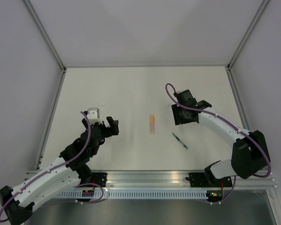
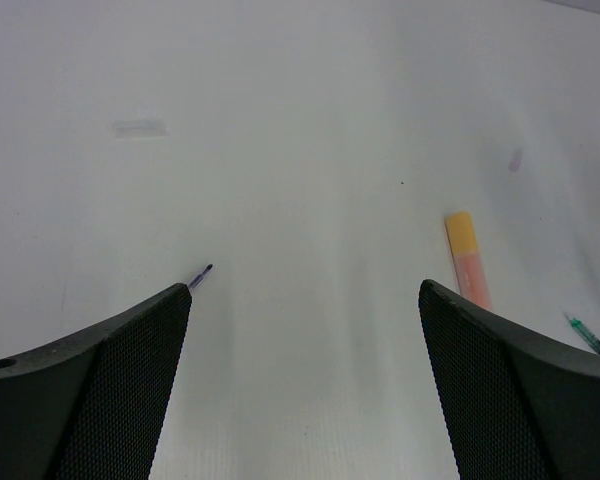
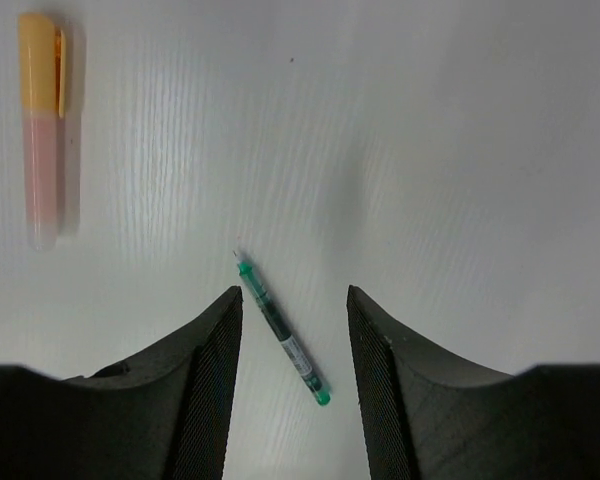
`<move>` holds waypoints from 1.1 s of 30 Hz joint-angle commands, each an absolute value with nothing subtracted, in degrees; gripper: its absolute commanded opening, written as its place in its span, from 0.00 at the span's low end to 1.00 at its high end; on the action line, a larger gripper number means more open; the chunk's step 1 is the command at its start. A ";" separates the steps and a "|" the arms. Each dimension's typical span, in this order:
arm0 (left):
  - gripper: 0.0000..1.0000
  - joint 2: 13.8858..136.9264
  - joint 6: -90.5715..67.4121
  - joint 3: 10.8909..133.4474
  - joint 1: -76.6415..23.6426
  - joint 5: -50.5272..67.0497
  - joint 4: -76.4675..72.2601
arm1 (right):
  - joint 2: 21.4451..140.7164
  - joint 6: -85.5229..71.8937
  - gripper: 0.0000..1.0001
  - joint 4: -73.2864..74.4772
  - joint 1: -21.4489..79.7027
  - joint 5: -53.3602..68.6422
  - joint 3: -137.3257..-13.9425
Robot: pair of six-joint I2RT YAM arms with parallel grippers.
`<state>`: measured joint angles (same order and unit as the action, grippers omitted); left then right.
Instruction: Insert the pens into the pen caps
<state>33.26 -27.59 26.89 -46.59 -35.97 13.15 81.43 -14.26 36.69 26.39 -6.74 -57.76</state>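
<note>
An orange-pink pen [image 1: 152, 125] lies mid-table with an orange cap [image 3: 38, 60] on one end. To its right a dark green pen [image 1: 180, 140] lies slanted and bare. My right gripper [image 3: 294, 295] hovers open over the green pen [image 3: 281, 332], which shows in the gap between the fingers, apart from both. My left gripper [image 2: 305, 290] stands wide open over bare table, left of the orange-pink pen [image 2: 466, 258]. A thin dark purple tip [image 2: 201, 276] pokes out beside its left finger [image 2: 130, 370]; the rest is hidden. A pale short tube [image 2: 140, 128] lies farther off.
The white table [image 1: 131, 93] is walled by white panels with metal posts at the far corners. An aluminium rail [image 1: 150, 178] carrying both arm bases runs along the near edge. The right arm [image 1: 225, 126] arches in from the right side.
</note>
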 commanded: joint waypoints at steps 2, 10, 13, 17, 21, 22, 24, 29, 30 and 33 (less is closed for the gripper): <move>1.00 30.68 -27.42 26.19 -46.41 -37.27 11.16 | 82.88 -13.01 0.53 42.36 26.72 -3.86 -58.10; 1.00 28.30 -27.51 25.31 -46.49 -38.23 11.07 | 87.89 -14.24 0.53 40.53 26.63 -0.18 -54.41; 1.00 27.69 -27.60 25.31 -46.49 -38.41 11.42 | 90.87 -15.03 0.53 40.34 26.63 -0.18 -53.53; 1.00 26.63 -27.69 25.05 -46.41 -38.50 11.34 | 90.97 -15.99 0.51 38.41 26.63 -0.26 -50.72; 1.00 25.84 -27.69 24.79 -46.49 -38.41 11.34 | 90.35 -16.70 0.50 36.30 26.63 -0.18 -48.00; 1.00 25.84 -27.60 24.70 -46.49 -38.50 11.16 | 90.18 -16.79 0.49 36.04 26.63 -0.18 -47.81; 1.00 25.84 -27.60 24.52 -46.41 -38.50 11.16 | 89.30 -16.87 0.48 35.77 26.89 -0.18 -47.46; 1.00 26.02 -27.60 24.78 -46.49 -38.67 11.08 | 88.59 -18.28 0.31 35.60 27.33 -1.05 -47.02; 1.00 25.93 -27.60 24.79 -46.41 -38.58 11.07 | 88.85 -18.54 0.23 35.33 27.33 -0.97 -47.02; 1.00 25.84 -27.34 24.44 -46.41 -37.71 10.73 | 89.65 -19.33 0.10 34.19 27.42 -0.44 -47.20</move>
